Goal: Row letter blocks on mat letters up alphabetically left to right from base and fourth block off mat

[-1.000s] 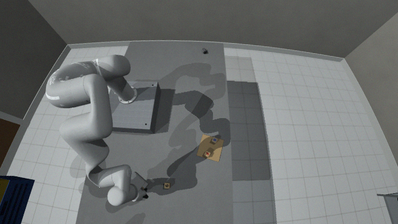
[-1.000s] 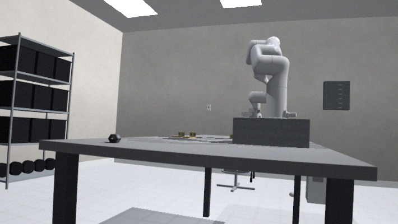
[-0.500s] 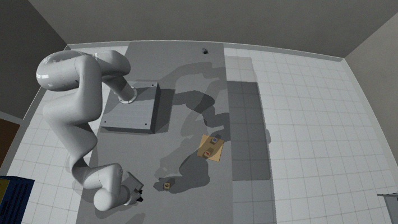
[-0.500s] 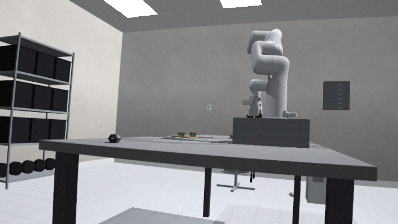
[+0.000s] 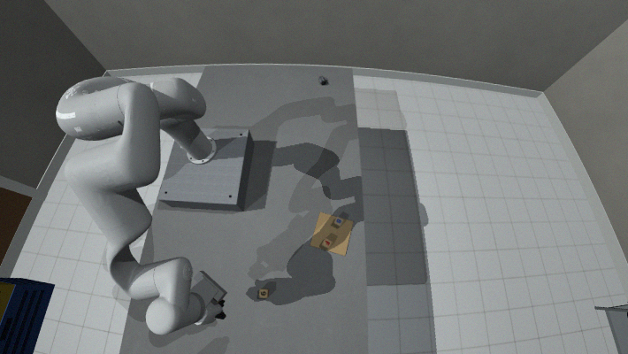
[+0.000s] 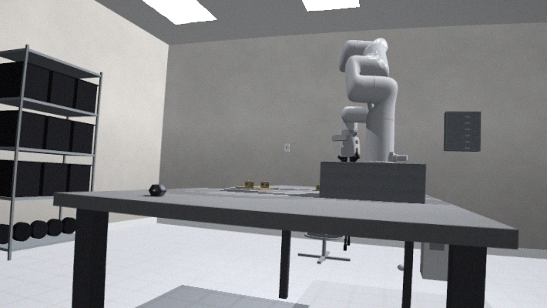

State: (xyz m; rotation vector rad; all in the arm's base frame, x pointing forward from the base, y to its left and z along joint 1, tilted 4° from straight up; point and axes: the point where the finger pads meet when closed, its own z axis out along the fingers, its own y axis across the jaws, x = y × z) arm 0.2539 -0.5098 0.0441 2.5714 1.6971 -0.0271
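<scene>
A tan mat (image 5: 333, 234) lies on the grey table. Two wooden blocks stand on it, one with a blue letter (image 5: 339, 220) and one with a red letter (image 5: 327, 242). They also show in the side view (image 6: 249, 184) (image 6: 264, 184). A third block (image 5: 264, 293) with a dark mark on top sits on the table off the mat, toward the near edge. My gripper (image 5: 220, 309) is raised above the table near its near left corner, left of that block. It is shut on a block that the fingers and wrist mostly hide. The gripper also shows in the side view (image 6: 348, 158).
The arm's grey pedestal (image 5: 208, 170) stands on the table's left half and hides part of the table in the side view (image 6: 373, 182). A small black object (image 5: 323, 80) lies near the far table edge. A shelf rack (image 6: 46, 146) stands off the table.
</scene>
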